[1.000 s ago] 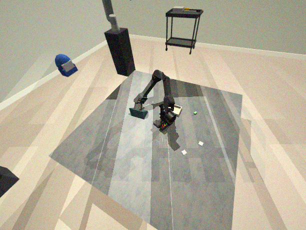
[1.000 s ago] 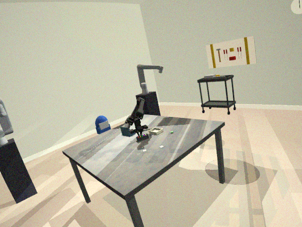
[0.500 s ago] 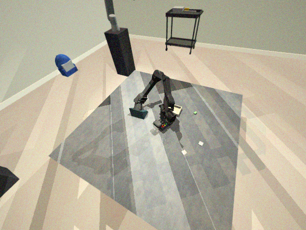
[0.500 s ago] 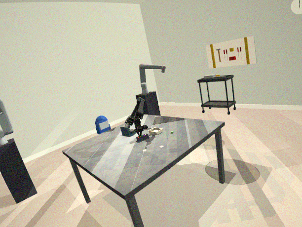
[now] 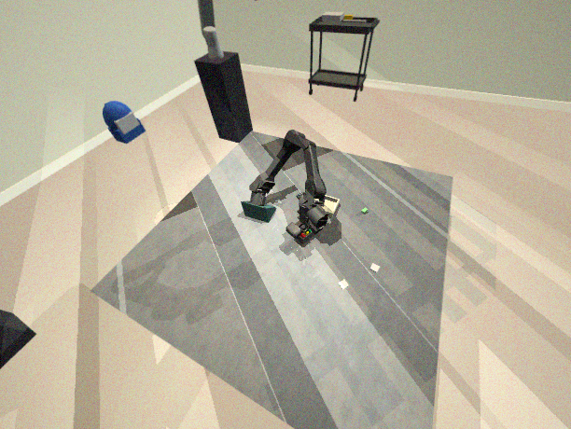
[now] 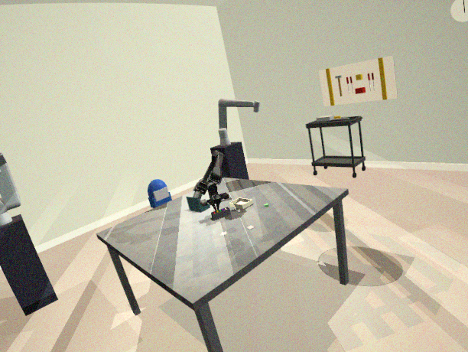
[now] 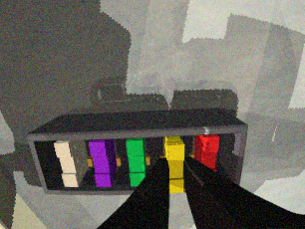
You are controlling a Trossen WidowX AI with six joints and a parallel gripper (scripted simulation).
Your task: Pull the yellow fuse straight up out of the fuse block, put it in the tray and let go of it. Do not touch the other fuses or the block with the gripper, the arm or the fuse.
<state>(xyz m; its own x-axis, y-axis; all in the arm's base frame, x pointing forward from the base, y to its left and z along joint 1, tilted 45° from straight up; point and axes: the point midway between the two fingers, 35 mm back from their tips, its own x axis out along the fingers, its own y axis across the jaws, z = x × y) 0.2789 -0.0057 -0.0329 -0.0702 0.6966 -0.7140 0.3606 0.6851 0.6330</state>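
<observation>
In the wrist view a dark fuse block holds a row of upright fuses: cream, purple, green, yellow and red. My gripper is shut on the yellow fuse, its two black fingers pressed on either side of it, between the green and red fuses. The yellow fuse still stands in its slot in the block. In the top and exterior views the block lies under my gripper, and the cream tray sits just beside it.
A teal box stands on the table by the arm's base. A small green cube and two white chips lie on the grey table. A black cart stands far back.
</observation>
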